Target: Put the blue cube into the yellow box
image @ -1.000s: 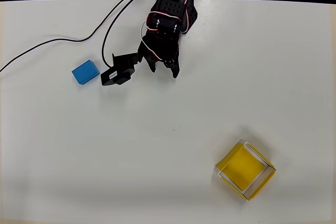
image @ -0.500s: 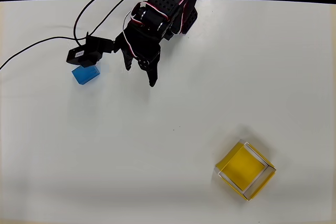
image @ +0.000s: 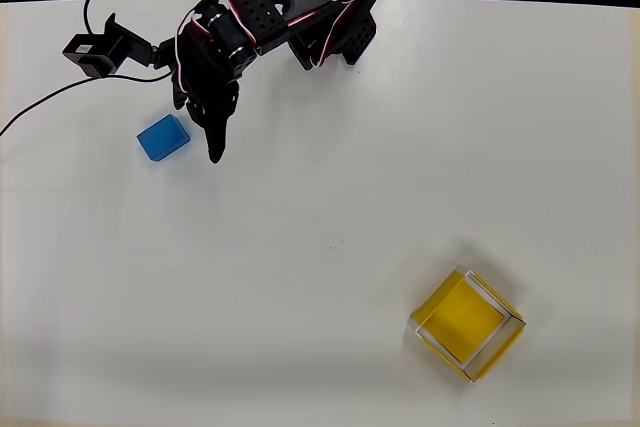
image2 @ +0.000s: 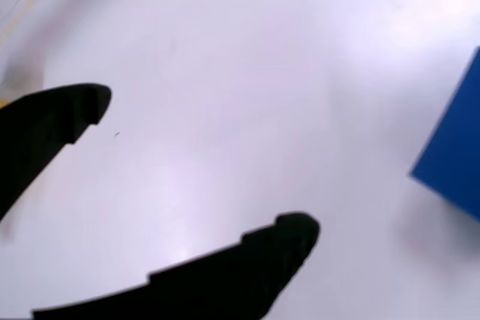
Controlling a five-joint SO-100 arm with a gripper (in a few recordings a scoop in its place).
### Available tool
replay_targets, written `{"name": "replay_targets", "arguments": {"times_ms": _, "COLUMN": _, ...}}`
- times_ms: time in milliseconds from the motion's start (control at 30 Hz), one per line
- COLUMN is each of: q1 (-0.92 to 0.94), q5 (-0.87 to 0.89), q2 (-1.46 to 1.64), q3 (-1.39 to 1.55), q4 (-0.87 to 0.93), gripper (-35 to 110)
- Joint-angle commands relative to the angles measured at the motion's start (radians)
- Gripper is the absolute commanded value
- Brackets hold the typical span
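The blue cube [image: 163, 137] lies on the white table at the left in the overhead view. My black gripper [image: 200, 132] hangs just to the right of it, open, with nothing between its fingers and its longer finger [image: 216, 152] pointing down the picture. In the wrist view the gripper [image2: 199, 170] shows two black fingers wide apart over bare table, and the cube [image2: 454, 155] is cut off by the right edge, outside the fingers. The yellow box [image: 466, 321] stands empty at the lower right, far from the arm.
A small black block [image: 95, 52] on the arm sticks out at the upper left, and a black cable [image: 40, 107] trails from it across the table's left side. The arm's base [image: 335, 32] sits at the table's far edge.
The arm has swung left: the gripper moved from the table's upper middle to just right of the blue cube. The small black block passed over the cube to the upper left.
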Motion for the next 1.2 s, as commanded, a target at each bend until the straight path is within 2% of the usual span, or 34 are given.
{"name": "replay_targets", "arguments": {"times_ms": 0, "q1": 0.063, "q5": -0.021, "q2": -0.043, "q3": -0.129, "q4": -0.089, "gripper": 49}}
{"name": "replay_targets", "arguments": {"times_ms": 200, "q1": 0.092, "q5": 0.015, "q2": -0.21, "q3": -0.219, "q4": -0.114, "gripper": 52}}
{"name": "replay_targets", "arguments": {"times_ms": 667, "q1": 0.146, "q5": 0.025, "q2": -0.497, "q3": -0.222, "q4": -0.302, "gripper": 53}}
{"name": "replay_targets", "arguments": {"times_ms": 1167, "q1": 0.13, "q5": 0.052, "q2": -0.649, "q3": -0.221, "q4": -0.416, "gripper": 51}}
